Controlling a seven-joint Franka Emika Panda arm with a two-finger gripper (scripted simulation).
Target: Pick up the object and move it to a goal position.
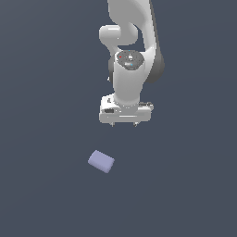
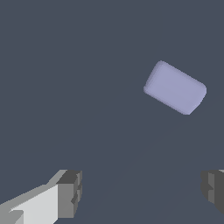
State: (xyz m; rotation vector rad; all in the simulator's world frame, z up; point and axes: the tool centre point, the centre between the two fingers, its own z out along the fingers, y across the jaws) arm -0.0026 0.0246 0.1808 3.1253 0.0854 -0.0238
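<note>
Block: small pale lavender-blue rounded rectangular block [image 1: 101, 161] [image 2: 175, 87], flat on dark grey floor [image 1: 41, 115], apart from gripper.
Long axis: diagonal across exterior view.
Gripper: white Panda gripper [image 1: 124, 124] [image 2: 140, 192], jaws spread wide, empty.

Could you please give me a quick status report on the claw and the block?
Claw open, empty. Block lies flat on the floor, apart from claw, untouched. Nothing in the way.

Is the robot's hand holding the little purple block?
No, the block lies alone on the floor, apart from the open gripper above it.
</note>
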